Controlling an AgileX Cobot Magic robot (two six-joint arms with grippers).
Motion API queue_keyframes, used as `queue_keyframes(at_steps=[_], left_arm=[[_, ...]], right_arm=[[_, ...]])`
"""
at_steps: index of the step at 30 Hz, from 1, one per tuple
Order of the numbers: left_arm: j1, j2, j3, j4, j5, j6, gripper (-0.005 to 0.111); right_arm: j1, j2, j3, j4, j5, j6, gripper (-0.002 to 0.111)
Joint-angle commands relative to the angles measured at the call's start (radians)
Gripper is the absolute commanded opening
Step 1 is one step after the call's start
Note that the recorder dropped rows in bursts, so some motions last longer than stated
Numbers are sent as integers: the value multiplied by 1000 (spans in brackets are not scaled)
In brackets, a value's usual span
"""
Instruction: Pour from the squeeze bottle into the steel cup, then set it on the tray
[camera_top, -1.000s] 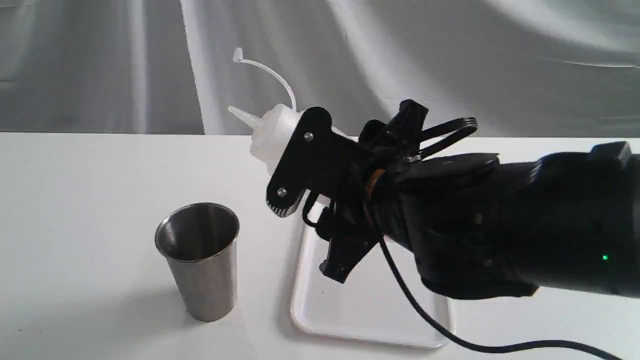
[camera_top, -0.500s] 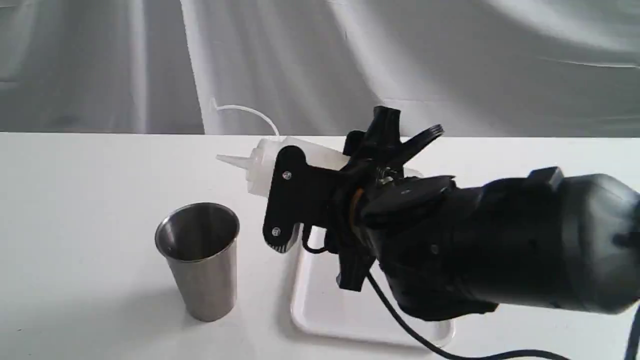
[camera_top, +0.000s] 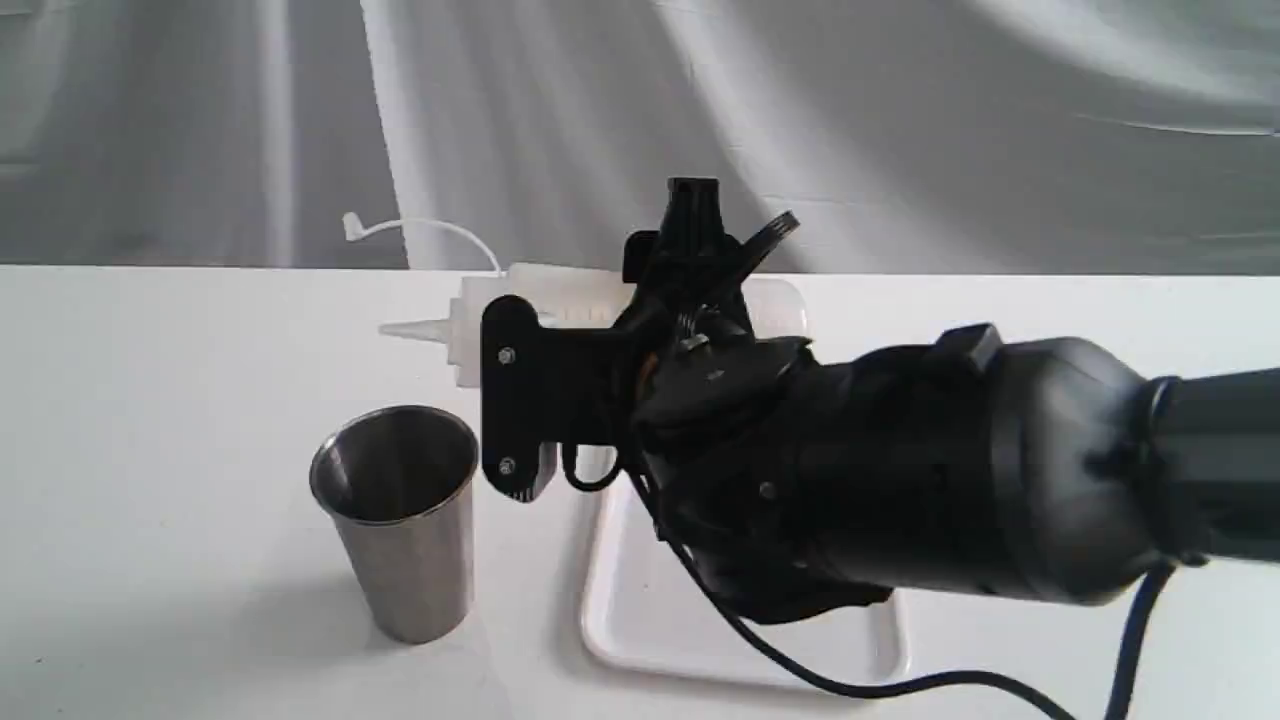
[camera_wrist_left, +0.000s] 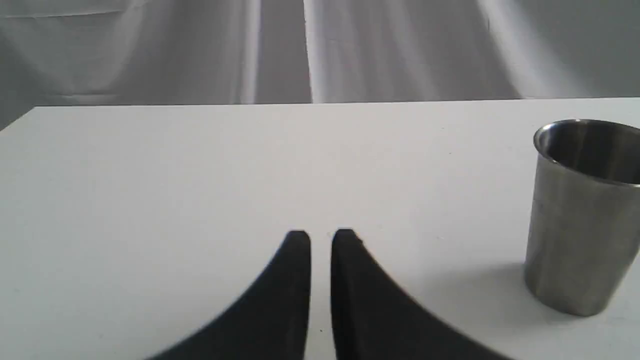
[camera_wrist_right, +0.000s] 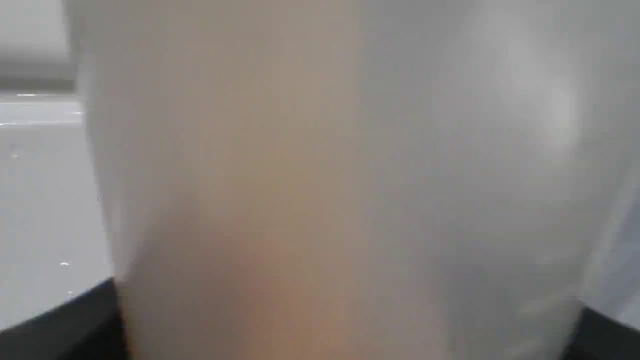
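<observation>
Squeeze bottle (camera_top: 560, 290) held level
My right gripper (camera_top: 510, 400) pinches it, higher than the steel cup (camera_top: 400, 520); left gripper (camera_wrist_left: 320, 240) nearly pressed together, empty.

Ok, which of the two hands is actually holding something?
The right hand, gripping the squeeze bottle tipped sideways near the steel cup; the left hand is empty.

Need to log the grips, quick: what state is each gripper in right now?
Left gripper: closed, holding nothing.
Right gripper: closed on the squeeze bottle.
</observation>
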Motion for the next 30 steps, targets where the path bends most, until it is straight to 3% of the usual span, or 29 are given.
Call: queue_keyframes(at_steps=[1, 30], left_arm=[[-8, -3, 4, -1, -7, -3, 8], [-8, -3, 4, -1, -7, -4, 8]], right_arm=[[5, 1, -11, -39, 34, -17, 11], [3, 3, -11, -76, 66, 1, 11]])
